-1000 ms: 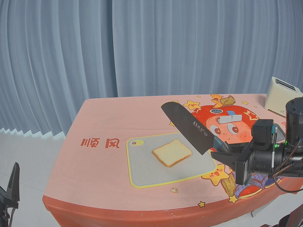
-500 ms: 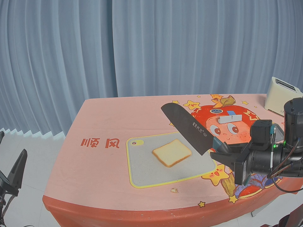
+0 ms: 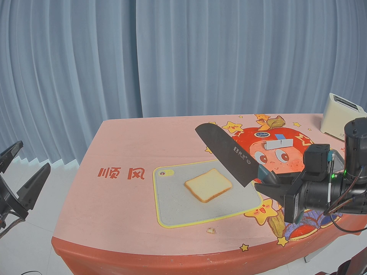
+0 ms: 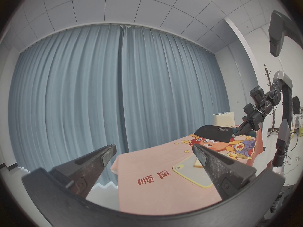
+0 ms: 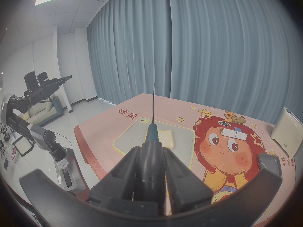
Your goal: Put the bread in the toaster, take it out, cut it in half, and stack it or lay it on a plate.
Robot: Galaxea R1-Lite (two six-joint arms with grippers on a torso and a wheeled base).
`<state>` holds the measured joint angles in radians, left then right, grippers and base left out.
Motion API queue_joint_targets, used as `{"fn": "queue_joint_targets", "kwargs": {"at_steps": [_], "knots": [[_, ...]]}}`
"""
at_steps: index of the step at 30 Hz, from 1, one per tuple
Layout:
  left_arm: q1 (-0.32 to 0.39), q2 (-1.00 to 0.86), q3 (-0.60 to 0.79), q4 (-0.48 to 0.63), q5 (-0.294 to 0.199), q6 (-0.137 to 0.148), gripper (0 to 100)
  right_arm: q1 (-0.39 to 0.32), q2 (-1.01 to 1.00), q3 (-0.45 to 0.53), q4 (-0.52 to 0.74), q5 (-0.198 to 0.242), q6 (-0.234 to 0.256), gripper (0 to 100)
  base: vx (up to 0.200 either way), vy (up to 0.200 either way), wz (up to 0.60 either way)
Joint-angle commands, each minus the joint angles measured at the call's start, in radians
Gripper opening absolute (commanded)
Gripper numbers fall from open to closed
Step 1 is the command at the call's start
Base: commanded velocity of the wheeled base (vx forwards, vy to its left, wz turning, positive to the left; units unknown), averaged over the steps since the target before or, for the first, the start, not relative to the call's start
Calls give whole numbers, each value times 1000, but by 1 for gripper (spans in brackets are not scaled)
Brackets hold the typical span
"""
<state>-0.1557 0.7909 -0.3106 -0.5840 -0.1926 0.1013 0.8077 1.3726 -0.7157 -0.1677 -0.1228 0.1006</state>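
Since the earlier frames the left tool (image 3: 34, 155) has risen at the left edge of the scene, well off the desk's (image 3: 126, 142) left side, from one low finger to both fingers showing higher up. The right arm and the bread have kept their places.

The left tool is released, its fingers (image 4: 101, 156) spread wide with nothing between them, hanging over the floor to the left of the desk.

Near the middle of the pink desk lies a grey cutting board (image 3: 172, 203) with a yellow rim. The bread (image 3: 208, 185), a single whole slice, lies flat near the board's middle, turned at a slant. A small crumb (image 3: 210, 230) sits on the cloth just near of the board.

Right of the bread, the knife (image 3: 229, 153) is held in the air, its dark blade slanting up toward the far left, clear of the slice. The right tool (image 3: 267, 182) is clenched on the knife's handle (image 5: 152, 136) above the board's right edge.

At the far right corner of the desk stands the cream toaster (image 3: 338, 117), well apart from the bread. A blue-grey curtain (image 3: 191, 50) hangs behind.
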Motion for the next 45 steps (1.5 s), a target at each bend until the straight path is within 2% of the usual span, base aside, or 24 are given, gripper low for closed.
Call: {"fn": "queue_joint_targets", "kwargs": {"at_steps": [1, 5, 11, 13, 18, 23, 31, 45], "knots": [[-1, 44, -47, 61, -4, 0, 100, 4, 2, 1, -3, 0, 1, 0, 0, 0, 0], [-2, 64, -99, 133, -4, 2, 100, 4, 2, 1, -3, 0, 1, 0, 0, 0, 0], [-4, 114, -154, 167, -4, 0, 100, 4, 2, -1, -3, 0, 1, 0, 0, 0, 0], [-4, 125, -151, 170, -2, -6, 100, 4, 2, -1, -3, -3, 1, 0, 0, 0, 0], [-1, 123, -146, 181, 1, -51, 100, 4, 3, -1, -4, -8, 1, 0, 0, 0, 0], [4, 119, -143, 182, 5, -64, 100, 19, 3, 2, -1, -9, 2, 0, 0, 0, 0], [5, 123, -136, 182, 7, -64, 100, 27, 2, 10, -3, -29, 2, 0, 0, 0, 0], [4, 125, -136, 182, 7, -64, 100, 33, 16, 10, -4, -31, 2, 0, 0, 0, 0]]}}
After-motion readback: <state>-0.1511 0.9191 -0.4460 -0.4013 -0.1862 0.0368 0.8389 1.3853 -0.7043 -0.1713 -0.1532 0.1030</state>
